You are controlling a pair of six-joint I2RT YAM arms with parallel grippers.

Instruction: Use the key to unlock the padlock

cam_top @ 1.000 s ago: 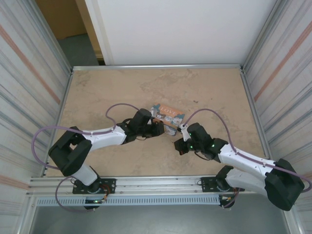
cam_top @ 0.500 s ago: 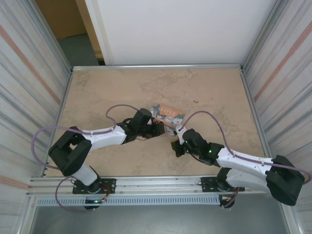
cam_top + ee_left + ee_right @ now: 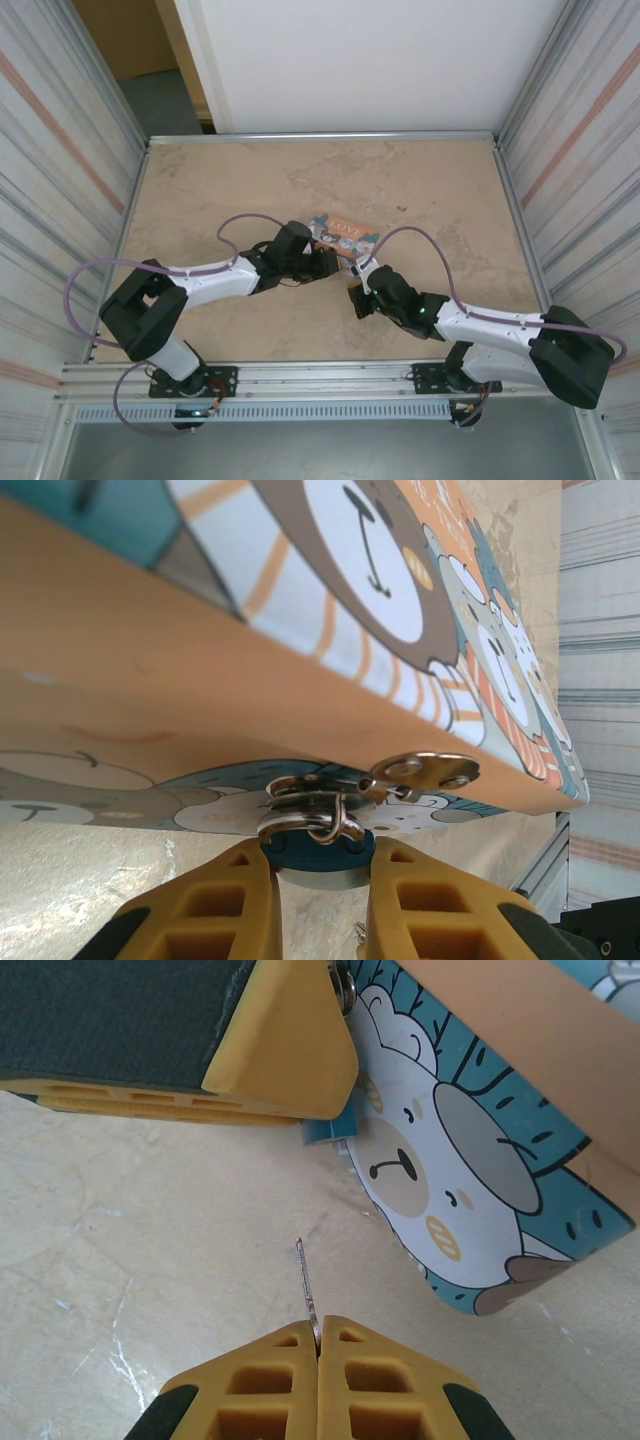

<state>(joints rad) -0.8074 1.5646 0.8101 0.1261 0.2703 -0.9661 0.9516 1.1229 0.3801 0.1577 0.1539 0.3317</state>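
On the beige marbled table [image 3: 200, 180], left pincer [image 3: 320, 858] grips padlock [image 3: 303, 849], right pincer [image 3: 318, 1328] pinches key [image 3: 306, 1282]

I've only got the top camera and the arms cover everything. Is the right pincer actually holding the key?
Observer: Yes. The right wrist camera shows the right pincer shut on the key, with the thin blade sticking out ahead of the fingertips.
Operator: Is the blade in the padlock?
Observer: No. Its tip is over bare table, clearly apart from the blue padlock further ahead.
Operator: Does the left side have the padlock?
Observer: It looks so. On the left wrist camera the padlock sits between the yellow fingers of the left pincer, hanging from the metal hasp on the cartoon-printed box.
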